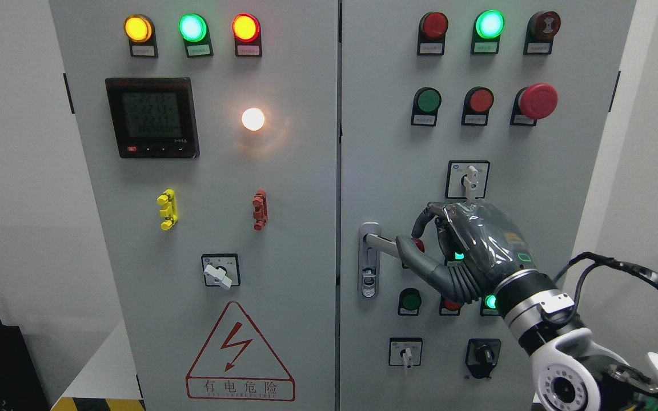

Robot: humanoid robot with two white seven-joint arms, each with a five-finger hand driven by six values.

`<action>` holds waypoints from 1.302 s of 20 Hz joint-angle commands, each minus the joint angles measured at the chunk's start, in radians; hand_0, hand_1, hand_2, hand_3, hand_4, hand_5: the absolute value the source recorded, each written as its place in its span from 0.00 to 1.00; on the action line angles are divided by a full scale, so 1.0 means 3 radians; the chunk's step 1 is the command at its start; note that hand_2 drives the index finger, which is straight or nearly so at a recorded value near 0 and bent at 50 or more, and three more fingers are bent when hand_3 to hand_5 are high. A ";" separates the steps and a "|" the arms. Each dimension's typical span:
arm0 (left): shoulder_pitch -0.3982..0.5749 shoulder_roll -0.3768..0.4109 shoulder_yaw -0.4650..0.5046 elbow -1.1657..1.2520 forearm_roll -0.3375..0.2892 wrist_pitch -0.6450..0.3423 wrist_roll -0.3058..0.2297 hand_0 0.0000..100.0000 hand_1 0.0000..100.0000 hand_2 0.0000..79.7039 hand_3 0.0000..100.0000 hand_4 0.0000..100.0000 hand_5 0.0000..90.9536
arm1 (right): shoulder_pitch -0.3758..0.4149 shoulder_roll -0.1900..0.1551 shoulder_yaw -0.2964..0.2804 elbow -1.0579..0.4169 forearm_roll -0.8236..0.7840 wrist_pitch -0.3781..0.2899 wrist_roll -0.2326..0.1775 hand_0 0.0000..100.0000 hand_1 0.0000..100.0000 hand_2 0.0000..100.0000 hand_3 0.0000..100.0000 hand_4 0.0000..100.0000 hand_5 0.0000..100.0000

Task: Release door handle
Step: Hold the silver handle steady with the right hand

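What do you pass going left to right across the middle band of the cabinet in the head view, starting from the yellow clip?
yellow clip → red clip → door handle → right hand, fingers around the lever.

Cabinet doors (306,285): you see two.
Lit lamps (192,27): at least six.
Rotary switches (220,271): four.
Door handles (370,260): one.
Digital meters (152,117): one.
Robot hands (466,245): one.

1. The door handle (376,244) is a silver lever on a tall backplate.
2. It sits at the right-hand cabinet door's (386,171) left edge.
3. Its lever points right, roughly level.
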 commanded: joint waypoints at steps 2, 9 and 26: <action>-0.0005 0.0000 0.0005 0.0031 0.0000 -0.0001 0.0001 0.12 0.39 0.00 0.00 0.00 0.00 | -0.0004 0.0037 -0.0002 0.0091 -0.0003 -0.0013 0.0018 0.44 0.27 0.50 1.00 1.00 1.00; -0.0010 0.0000 0.0005 0.0031 0.0000 -0.0001 0.0001 0.12 0.39 0.00 0.00 0.00 0.00 | -0.0004 0.0083 -0.0002 0.0096 -0.0003 -0.0018 0.0018 0.44 0.27 0.50 1.00 1.00 1.00; -0.0010 0.0000 0.0005 0.0031 0.0000 -0.0001 0.0001 0.12 0.39 0.00 0.00 0.00 0.00 | 0.0001 0.0119 -0.0002 0.0132 -0.0008 -0.0018 0.0023 0.45 0.28 0.51 1.00 1.00 1.00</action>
